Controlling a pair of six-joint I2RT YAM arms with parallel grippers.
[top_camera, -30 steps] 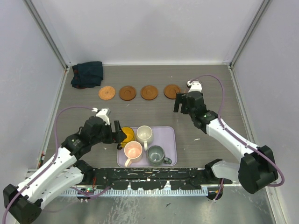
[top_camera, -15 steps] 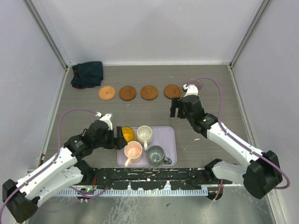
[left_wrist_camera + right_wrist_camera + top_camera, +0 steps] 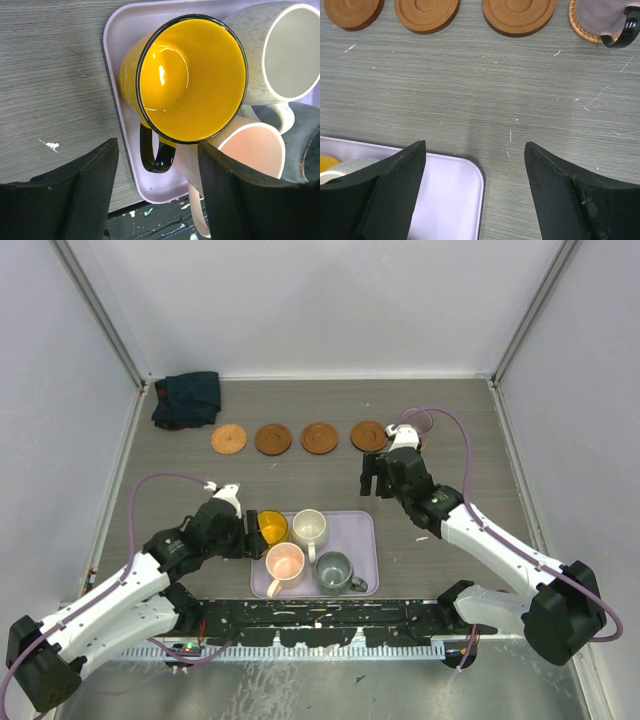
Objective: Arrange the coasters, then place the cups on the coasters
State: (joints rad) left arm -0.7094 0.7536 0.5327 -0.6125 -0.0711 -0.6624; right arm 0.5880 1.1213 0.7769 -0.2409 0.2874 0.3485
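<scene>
- The lilac tray [image 3: 362,540] sits near centre; the pink mug [image 3: 285,562] and grey-green mug [image 3: 334,570] fill its near row.
- The yellow mug [image 3: 190,75] and cream mug [image 3: 309,528] stand in its far row, yellow at the left.
- The left gripper [image 3: 157,150] is at the yellow mug's left, with jaws apart either side of the black handle and no visible contact.
- The right gripper [image 3: 475,145] hangs open over bare table, beyond the tray's far right corner.
- Farther off is the coaster row: an orange-tan coaster [image 3: 229,439] at left, then three brown coasters [image 3: 426,12].
- At the right end, the purple-grey mug [image 3: 607,17] rests on a cork coaster [image 3: 580,27].
- A dark cloth [image 3: 187,398] lies in the far left corner.
</scene>
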